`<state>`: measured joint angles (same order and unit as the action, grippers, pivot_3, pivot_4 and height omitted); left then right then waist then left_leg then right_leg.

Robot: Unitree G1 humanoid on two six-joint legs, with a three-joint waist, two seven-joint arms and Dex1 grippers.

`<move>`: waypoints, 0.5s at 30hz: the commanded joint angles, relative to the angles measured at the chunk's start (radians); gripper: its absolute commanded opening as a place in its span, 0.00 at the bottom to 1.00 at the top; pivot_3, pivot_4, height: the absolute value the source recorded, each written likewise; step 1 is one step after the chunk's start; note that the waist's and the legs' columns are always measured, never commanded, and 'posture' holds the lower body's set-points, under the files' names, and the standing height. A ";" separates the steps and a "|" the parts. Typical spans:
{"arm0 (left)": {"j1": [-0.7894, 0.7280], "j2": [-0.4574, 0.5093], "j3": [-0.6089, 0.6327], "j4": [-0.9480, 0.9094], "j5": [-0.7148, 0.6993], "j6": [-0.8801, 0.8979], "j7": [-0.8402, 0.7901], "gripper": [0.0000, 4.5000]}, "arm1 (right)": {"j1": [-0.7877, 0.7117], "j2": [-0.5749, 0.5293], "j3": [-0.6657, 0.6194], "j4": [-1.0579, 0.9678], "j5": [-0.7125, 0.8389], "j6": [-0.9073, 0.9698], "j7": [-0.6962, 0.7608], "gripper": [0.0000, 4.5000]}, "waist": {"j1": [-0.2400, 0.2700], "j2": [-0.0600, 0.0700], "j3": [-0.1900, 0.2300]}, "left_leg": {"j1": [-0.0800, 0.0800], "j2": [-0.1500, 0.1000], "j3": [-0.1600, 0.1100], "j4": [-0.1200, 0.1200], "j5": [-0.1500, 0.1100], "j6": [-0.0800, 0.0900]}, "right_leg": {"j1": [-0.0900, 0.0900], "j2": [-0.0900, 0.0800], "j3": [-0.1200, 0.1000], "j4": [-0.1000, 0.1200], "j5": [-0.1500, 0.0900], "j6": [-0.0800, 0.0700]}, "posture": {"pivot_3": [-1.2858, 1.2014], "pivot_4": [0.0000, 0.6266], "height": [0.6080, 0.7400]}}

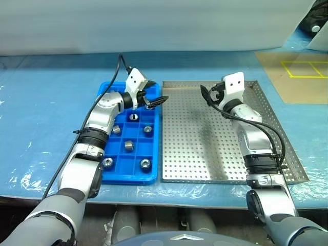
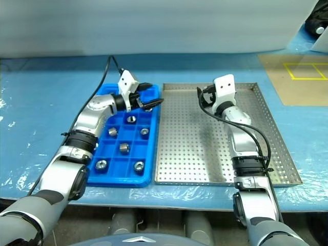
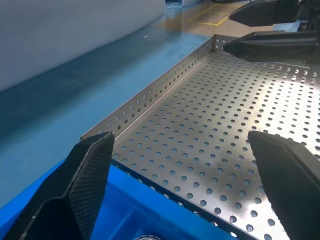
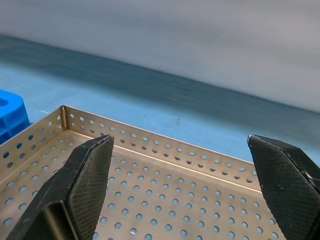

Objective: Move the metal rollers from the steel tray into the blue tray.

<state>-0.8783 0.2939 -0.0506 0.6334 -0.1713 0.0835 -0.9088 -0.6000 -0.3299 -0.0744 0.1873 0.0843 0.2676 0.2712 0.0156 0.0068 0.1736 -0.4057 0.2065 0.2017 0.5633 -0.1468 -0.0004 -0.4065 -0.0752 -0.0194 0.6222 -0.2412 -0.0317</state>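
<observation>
Steel tray: the perforated steel tray (image 1: pixel 205 148) is my landmark; its holed floor looks bare, with no rollers that I can make out on it.
Blue tray: the blue tray (image 1: pixel 110 177) lies just beside the steel tray's left rim, long sides running together.
Rollers: the metal rollers (image 1: pixel 128 145) sit in the blue tray's square pockets, about seven of them; one more (image 1: pixel 150 107) lies in the far pocket nearest the steel tray.
Left claw: the left gripper (image 1: pixel 152 99) hangs over that far pocket, close to the steel tray's far left corner, fingers spread wide and holding nothing.
Right claw: the right gripper (image 1: pixel 211 94) hovers over the far end of the steel tray, jaws wide and empty.
Step in hand: judging by the bare steel tray, the moving looks almost or wholly done, and the left claw is at the drop point.
Doing it well: lift the left claw straight up clear of the roller beneath it before swinging away, so a finger does not knock it from its pocket; scan the steel tray's corners and rims for a stray before calling it finished.
Surface: both trays rest on a bench under blue plastic sheeting (image 1: pixel 46 118), creased and glossy.
Room: a pale wall (image 1: pixel 154 25) stands behind the steel tray; yellow tape lines (image 1: pixel 302 68) mark a brown patch beyond its far right corner.
</observation>
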 commanded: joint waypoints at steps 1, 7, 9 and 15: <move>0.004 0.020 0.018 -0.068 -0.020 0.009 -0.012 1.00 | -0.022 -0.003 -0.006 -0.015 0.009 -0.023 0.017 0.98 | 0.001 0.000 0.000 | 0.000 0.000 0.000 0.000 0.000 0.000 | 0.000 0.000 0.000 0.000 0.000 0.000 | 0.44 0.24 1.00; 0.040 0.052 0.025 -0.113 -0.044 0.028 -0.063 1.00 | 0.035 -0.032 0.011 -0.095 0.071 0.033 0.161 0.98 | 0.003 0.000 0.000 | 0.000 0.000 0.000 -0.001 0.000 0.000 | 0.000 0.000 0.000 -0.001 0.000 0.000 | 0.44 0.24 1.00; 0.053 0.072 0.029 -0.129 -0.053 0.032 -0.089 1.00 | 0.073 -0.056 0.009 -0.153 0.130 0.086 0.245 0.98 | 0.005 0.000 0.000 | 0.000 0.000 0.000 -0.001 0.000 0.000 | 0.000 0.000 0.000 -0.001 0.000 0.000 | 0.44 0.24 1.00; 0.102 0.155 0.043 -0.183 -0.083 0.083 -0.158 1.00 | 0.178 -0.173 -0.014 -0.293 0.238 0.210 0.411 0.98 | 0.007 0.000 0.001 | 0.000 0.000 0.000 -0.002 0.000 0.000 | 0.000 0.000 0.000 -0.002 0.000 0.000 | 0.44 0.24 1.00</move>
<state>-0.7795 0.4197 -0.0377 0.4964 -0.2290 0.1546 -1.0438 -0.4331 -0.4739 -0.0592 -0.0419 0.2826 0.4566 0.6402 0.0224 0.0068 0.1749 -0.4058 0.2069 0.2015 0.5615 -0.1472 -0.0001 -0.4066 -0.0754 -0.0194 0.6203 -0.2413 -0.0318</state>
